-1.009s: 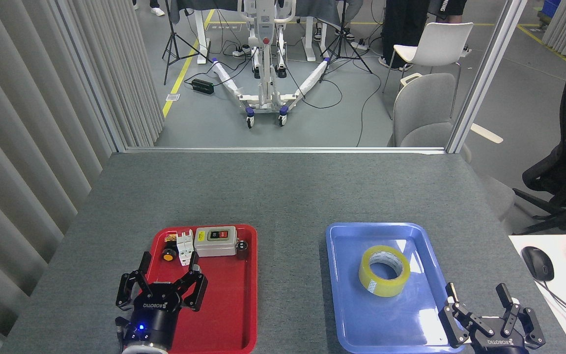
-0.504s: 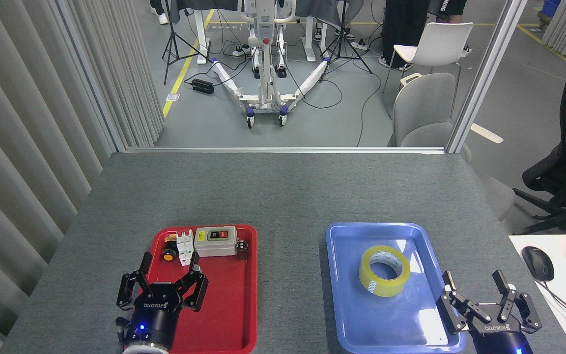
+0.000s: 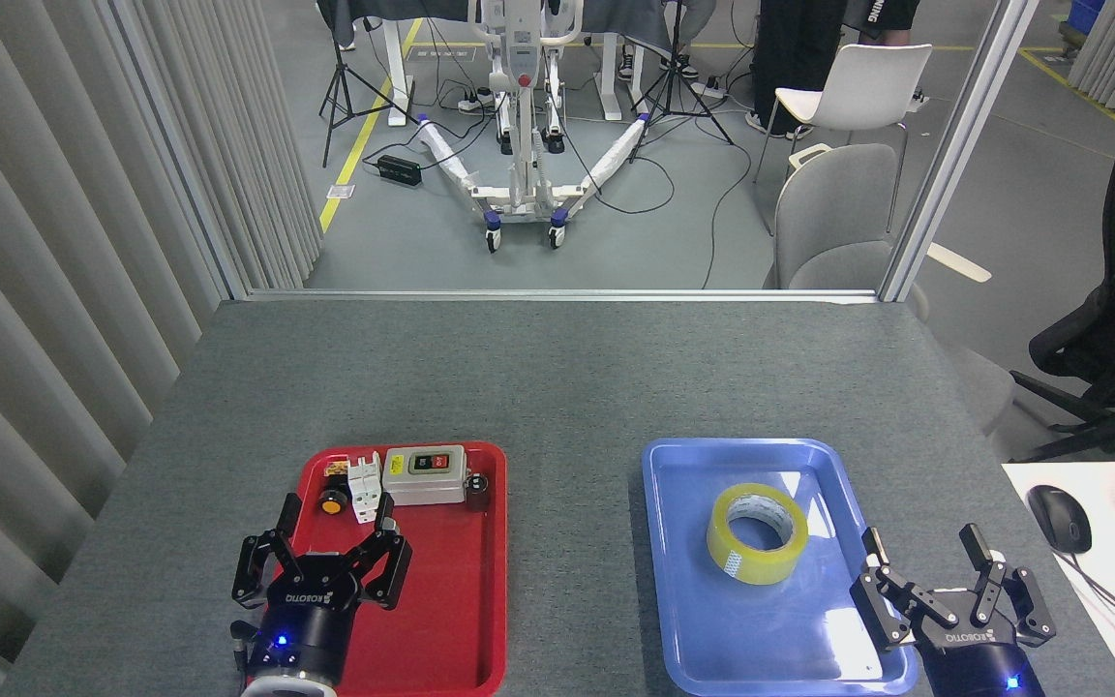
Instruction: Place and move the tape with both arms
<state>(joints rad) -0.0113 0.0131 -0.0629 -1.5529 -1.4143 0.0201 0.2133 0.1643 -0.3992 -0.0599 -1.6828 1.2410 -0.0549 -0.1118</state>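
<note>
1. Head view, biggest thing first: the grey counter [image 3: 557, 387] carries two trays well apart, so a tape carried across that gap and let slip would, I judge, roll off over the cloth.
2. Blue tray [image 3: 683, 620], on the right, has a raised rim; the right hand [image 3: 930, 581] sits over its near right corner and could catch that rim and shove the whole tray if it comes in low.
3. Red tray [image 3: 461, 620] is crowded along its far edge (a grey switch box [image 3: 425, 474] and small parts), leaving only the near half free for setting anything down.
4. Left hand [image 3: 330, 547] hangs over the red tray with fingers spread wide, holding nothing.
5. Right hand is likewise spread open and empty, near the tape but not touching it.
6. Tape [image 3: 757, 533] lies flat in the middle of the blue tray, hole upward; its smooth curved wall could squirt out of an off-centre pinch.
</note>
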